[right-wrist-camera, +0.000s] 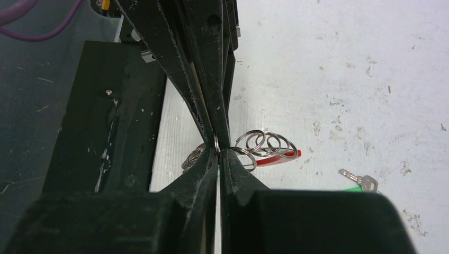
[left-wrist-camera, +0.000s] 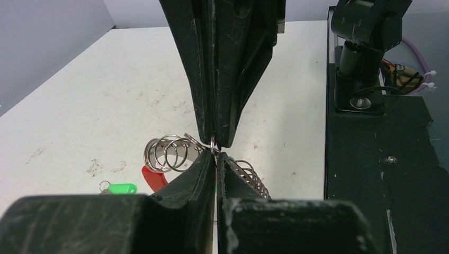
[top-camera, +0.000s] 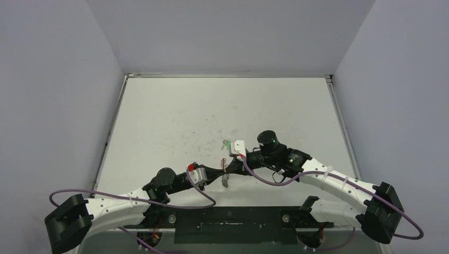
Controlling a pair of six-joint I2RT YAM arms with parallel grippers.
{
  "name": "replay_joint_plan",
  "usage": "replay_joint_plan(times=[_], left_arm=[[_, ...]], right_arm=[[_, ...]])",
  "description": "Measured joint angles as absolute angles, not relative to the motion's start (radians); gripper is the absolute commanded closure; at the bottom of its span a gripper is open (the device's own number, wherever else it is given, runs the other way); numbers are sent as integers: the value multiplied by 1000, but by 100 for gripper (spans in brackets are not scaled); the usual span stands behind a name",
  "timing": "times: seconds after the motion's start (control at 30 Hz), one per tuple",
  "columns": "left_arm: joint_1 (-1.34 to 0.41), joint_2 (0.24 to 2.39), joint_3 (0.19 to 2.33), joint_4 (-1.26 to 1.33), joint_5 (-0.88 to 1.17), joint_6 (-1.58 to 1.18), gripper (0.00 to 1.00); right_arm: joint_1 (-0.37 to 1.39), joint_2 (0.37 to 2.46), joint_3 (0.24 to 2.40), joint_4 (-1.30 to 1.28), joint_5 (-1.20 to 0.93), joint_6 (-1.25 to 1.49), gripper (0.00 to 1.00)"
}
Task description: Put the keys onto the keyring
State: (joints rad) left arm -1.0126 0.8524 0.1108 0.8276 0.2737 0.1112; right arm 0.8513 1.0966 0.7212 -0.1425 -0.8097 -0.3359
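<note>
I have left claw (left-wrist-camera: 216, 159) and right claw (right-wrist-camera: 218, 154) both clamped on the floppy keyring (left-wrist-camera: 168, 152); keys (right-wrist-camera: 359, 180) beside it look light and slippery, best gripped by the green tag (left-wrist-camera: 123, 188).

Both the left arm (top-camera: 119, 203) and the right arm (top-camera: 333, 182) have white shells with small dark holes, black joints and a big black block at the elbow. A purple cable (top-camera: 265, 180) loops along each arm. A small white camera box (top-camera: 240, 147) sits at each wrist. A green light (top-camera: 272, 141) glows on the right arm. The left gripper (left-wrist-camera: 215, 157) has fingers (left-wrist-camera: 196, 177) of black, scratched plastic. The black base plate (left-wrist-camera: 370, 159) carries silver screws (left-wrist-camera: 360, 102).
</note>
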Motion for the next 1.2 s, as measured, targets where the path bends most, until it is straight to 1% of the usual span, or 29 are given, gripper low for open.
replay_joint_plan(times=[0.23, 0.33, 0.37, 0.43, 0.63, 0.83, 1.03, 1.2], left_arm=[[-1013, 852, 110, 826, 273, 108, 100], [-1013, 847, 110, 818, 272, 109, 78], [-1014, 841, 111, 815, 269, 110, 74], [-1014, 822, 111, 805, 257, 113, 70], [-1014, 750, 111, 744, 225, 113, 69], [-1014, 701, 111, 651, 215, 117, 70], [-1014, 705, 118, 593, 219, 126, 71], [-1014, 748, 141, 575, 241, 134, 74]], right_arm=[[851, 1099, 722, -146, -815, -350, 100], [852, 1099, 733, -175, -811, -357, 100], [852, 1100, 739, -188, -809, -358, 100], [859, 1109, 768, -240, -787, -364, 100], [882, 1172, 876, -414, -698, -380, 100], [945, 1276, 993, -570, -583, -382, 100], [985, 1379, 1093, -679, -521, -376, 100], [997, 1416, 1132, -713, -505, -361, 100]])
